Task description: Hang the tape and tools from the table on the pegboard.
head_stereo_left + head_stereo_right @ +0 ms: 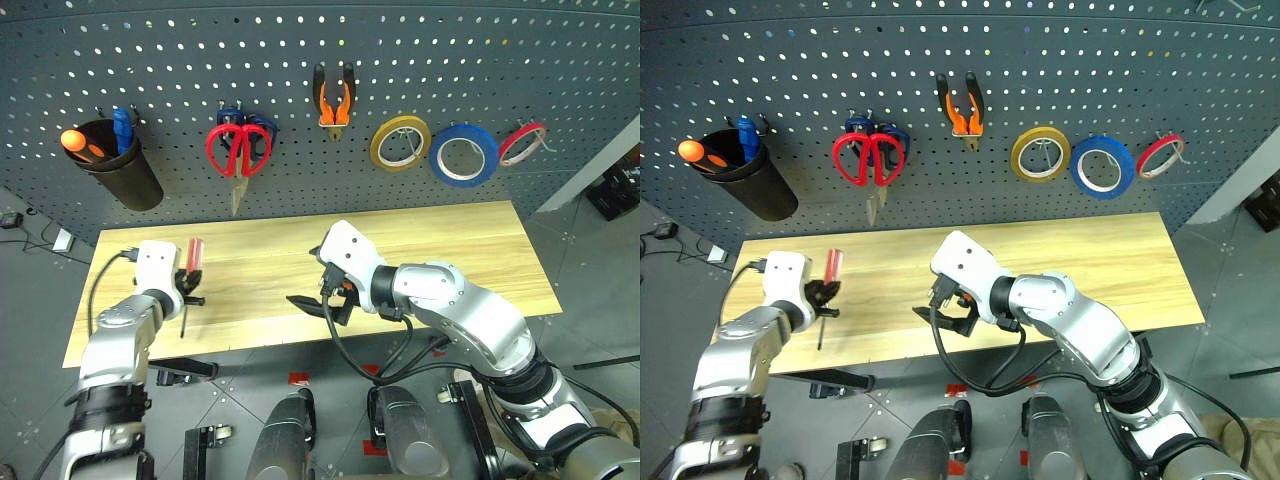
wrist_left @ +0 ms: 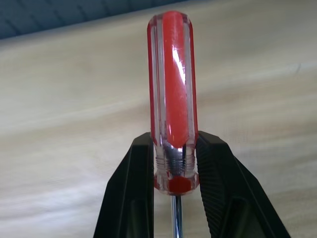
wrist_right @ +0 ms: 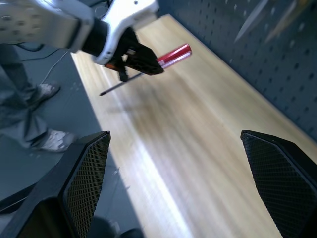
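I have the screwdriver (image 1: 193,258) clamped in my left gripper (image 1: 188,287), fingers pinching the collar where the red handle meets the shaft, handle pointing toward the pegboard (image 1: 330,40) and the shaft trailing back toward the front table (image 1: 480,255) edge. It hangs just above the left end of the tabletop. To do this step well I judge I should carry it up toward the black cup (image 1: 122,165) at the board's left, which looks like the natural home for it, keeping the grip firm so the smooth handle does not swivel. Further right on the board the red scissors (image 1: 238,148), pliers (image 1: 333,97) and blue tape (image 1: 464,154) already hang, so this looks like the last piece. My right gripper (image 1: 322,297) waits mid-table with its fingers spread wide and nothing in them. The left wrist view shows what the head views cannot: both pads (image 2: 141,163) squarely on the ribbed collar. The right wrist view shows a person's shoes (image 3: 55,140) on the floor beside the table
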